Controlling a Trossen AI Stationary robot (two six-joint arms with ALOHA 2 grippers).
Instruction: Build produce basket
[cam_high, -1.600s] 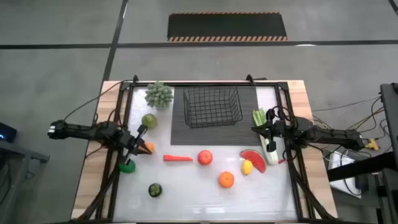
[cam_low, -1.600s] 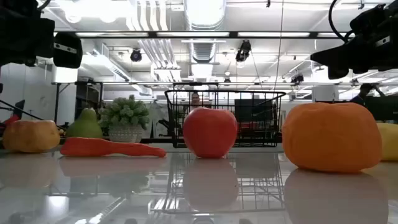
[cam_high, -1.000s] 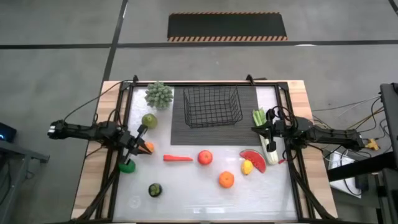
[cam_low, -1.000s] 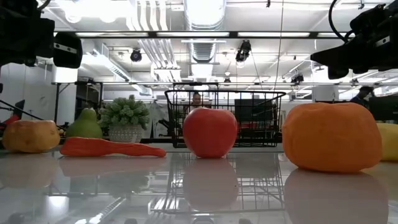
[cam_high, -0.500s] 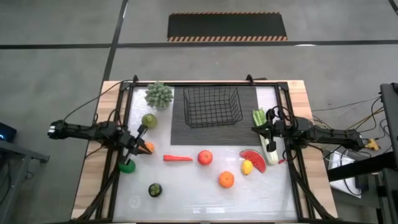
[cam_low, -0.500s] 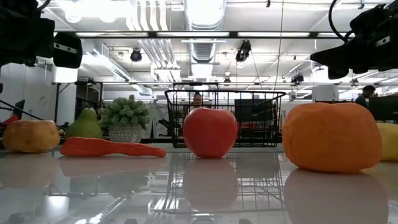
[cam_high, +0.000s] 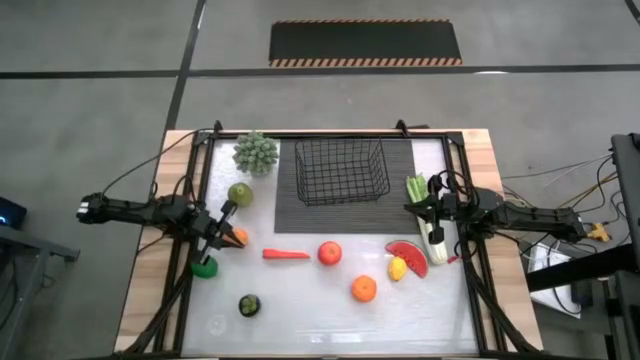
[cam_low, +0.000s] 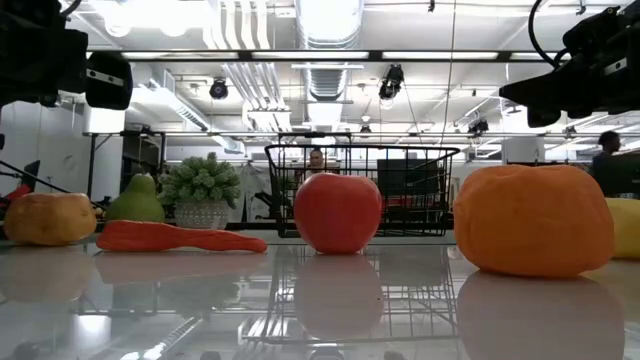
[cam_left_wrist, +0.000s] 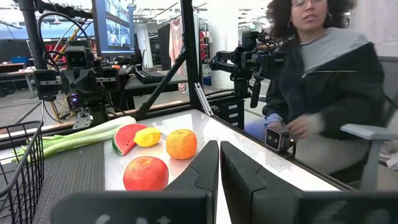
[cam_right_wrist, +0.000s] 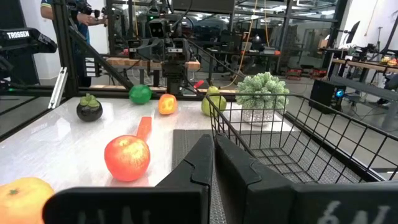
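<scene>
The black wire basket (cam_high: 342, 170) stands on a dark ribbed mat (cam_high: 300, 218) at the table's far middle. Red apple (cam_high: 329, 253), carrot (cam_high: 286, 254), orange (cam_high: 364, 289), lemon (cam_high: 398, 268) and watermelon slice (cam_high: 407, 254) lie near the centre. The celery (cam_high: 428, 218) lies at the right, partly under my right gripper (cam_high: 433, 207). Green fruit (cam_high: 240, 194), lime (cam_high: 204, 266), a small orange-yellow fruit (cam_high: 238, 238) and the dark round fruit (cam_high: 249, 305) lie at the left around my left gripper (cam_high: 228, 212). Both grippers hover above the table, shut and holding nothing (cam_left_wrist: 219, 167) (cam_right_wrist: 213, 160).
A potted green plant (cam_high: 256, 152) stands at the far left corner beside the basket. A black metal frame (cam_high: 200, 150) rims the table. A seated person (cam_left_wrist: 323, 81) shows beyond the table's right side in the left wrist view. White tabletop (cam_high: 310, 320) lies bare along the near edge.
</scene>
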